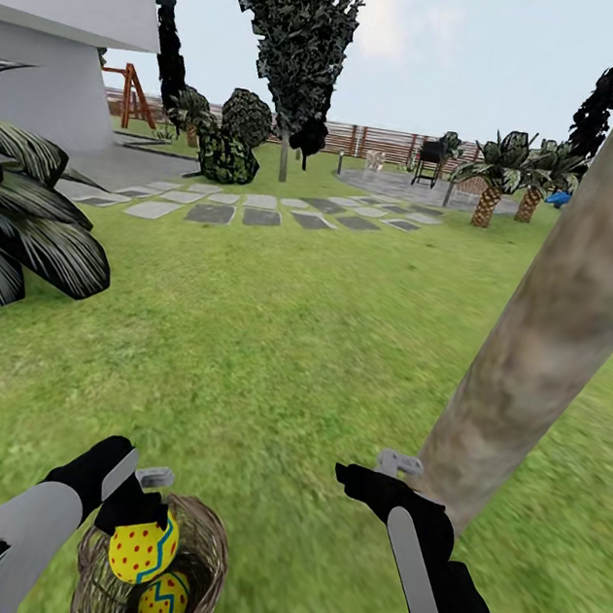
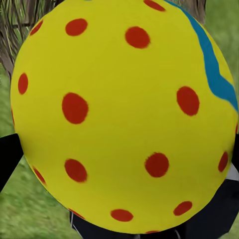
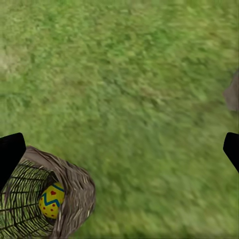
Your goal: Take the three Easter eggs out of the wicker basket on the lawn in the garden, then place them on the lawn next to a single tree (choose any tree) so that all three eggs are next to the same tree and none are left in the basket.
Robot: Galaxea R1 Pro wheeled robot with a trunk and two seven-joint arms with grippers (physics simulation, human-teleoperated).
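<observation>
From the head view, you have 1 of the Easter eggs, the held egg (image 1: 143, 545), clamped in your left gripper (image 1: 141, 510), lifted just above the rim of the wicker basket (image 1: 203, 537). A second egg (image 1: 163, 603) with a blue-green zigzag lies inside the basket below it. The basket sits on the lawn (image 1: 281, 342) near the foot of the tree (image 1: 559, 325), whose pale trunk leans up the frame at your right. Your right gripper (image 1: 375, 474) hovers beside that trunk, carrying nothing; from here you cannot tell how wide its jaws stand. No egg lies on the grass by the trunk here.

In the left wrist view, the held egg (image 2: 124, 114) sits right against the camera, yellow with red dots and a blue band at one edge, with dark gripper parts at either side of it.

In the right wrist view, the dark fingertips (image 3: 10, 157) stand far apart with only grass between them, so that gripper is wide and empty. The basket (image 3: 74, 194) lies on the lawn with the second egg (image 3: 51, 200) inside.

Judging from this, 1 egg is placed already: it is visible in the basket, the held egg is only now going in, and the 3rd is not visible.
</observation>
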